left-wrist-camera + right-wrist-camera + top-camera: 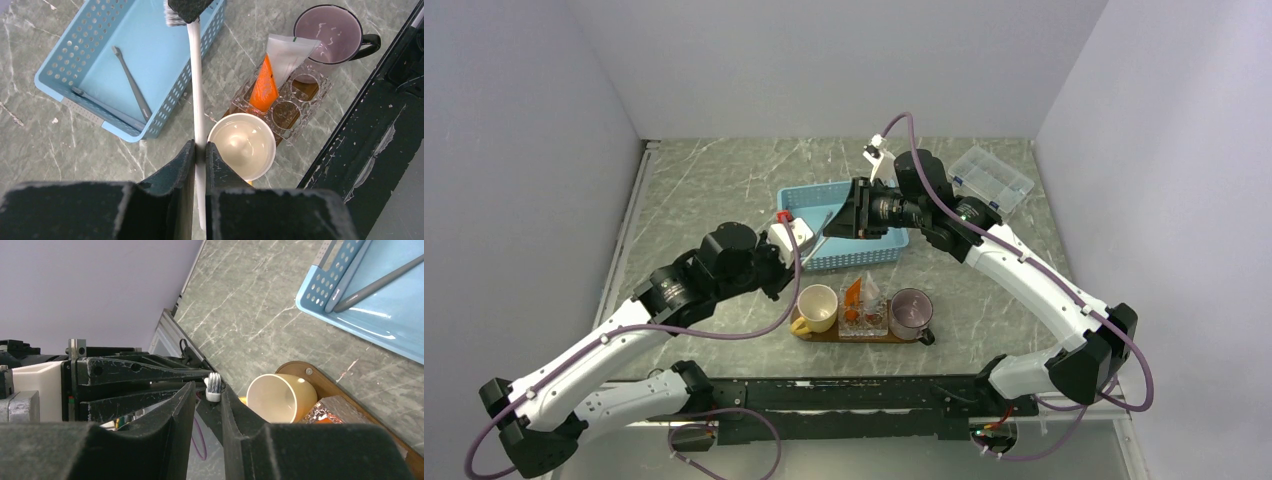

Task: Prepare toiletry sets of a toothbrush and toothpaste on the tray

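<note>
My left claw (200, 149) is clamped on the handle of the thin whitish plastic toothbrush (196, 75). It holds the brush in the air between the blue slatted plastic basket (75, 47) and the cream cup (242, 145) on the dark brown oval wooden tray (320, 381). My right claw (208, 388) stands narrow around the bristle head, with a slit of gap showing on one side. The flat orange toothpaste tube (264, 87) leans in a clear holder (300, 107) on the tray.

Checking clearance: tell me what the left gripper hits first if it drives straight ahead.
Probably the right gripper, straddling the bristle end of the white toothbrush the left gripper holds; depth unclear.
</note>
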Available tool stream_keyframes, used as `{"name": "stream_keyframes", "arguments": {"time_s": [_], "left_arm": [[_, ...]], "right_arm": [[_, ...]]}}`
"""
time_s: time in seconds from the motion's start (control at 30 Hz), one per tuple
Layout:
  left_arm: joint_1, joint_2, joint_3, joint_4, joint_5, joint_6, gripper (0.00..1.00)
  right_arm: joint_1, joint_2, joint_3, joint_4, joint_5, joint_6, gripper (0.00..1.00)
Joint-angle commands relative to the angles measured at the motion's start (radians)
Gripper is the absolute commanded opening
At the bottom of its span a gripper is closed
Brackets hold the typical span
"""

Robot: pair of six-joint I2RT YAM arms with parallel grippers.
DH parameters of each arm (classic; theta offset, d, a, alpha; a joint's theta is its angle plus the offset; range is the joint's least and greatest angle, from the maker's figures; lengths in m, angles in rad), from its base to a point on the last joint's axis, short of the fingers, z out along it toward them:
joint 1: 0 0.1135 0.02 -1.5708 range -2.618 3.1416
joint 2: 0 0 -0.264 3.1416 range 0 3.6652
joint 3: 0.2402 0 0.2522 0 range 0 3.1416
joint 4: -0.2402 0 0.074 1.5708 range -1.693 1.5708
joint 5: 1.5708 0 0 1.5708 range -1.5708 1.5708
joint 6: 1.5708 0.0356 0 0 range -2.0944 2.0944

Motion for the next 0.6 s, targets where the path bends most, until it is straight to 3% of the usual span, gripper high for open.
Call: {"name": "stream_keyframes", "arguments": {"time_s": [0.0,0.27,0.33,0.47,0.53,0.57], "left_arm": [[-0.004,-0.033,-0.007,0.055,-0.012,0.012,0.00],[-0.004,-0.035,-0.006,0.057,-0.001,0.010,0.00],[-0.005,-0.037,-0.008,0.058,0.001,0.010,0.00],[-0.004,-0.034,-0.012,0.063,-0.002,0.006,0.00],[-0.004,-0.027,-0.011,0.062,-0.012,0.001,0.02],[-0.004,-0.022,-0.010,0.062,-0.018,-0.001,0.09]], "right_arm": [[0.000,-0.008,-0.012,0.056,-0.029,0.023,0.27],[-0.001,0.005,-0.013,0.064,-0.040,0.030,0.25],[-0.001,0.005,-0.014,0.070,-0.043,0.033,0.20],[0.000,0.007,-0.013,0.075,-0.053,0.034,0.00],[-0.001,0.006,-0.015,0.080,-0.058,0.033,0.00],[-0.003,0.004,-0.020,0.085,-0.064,0.033,0.00]]}}
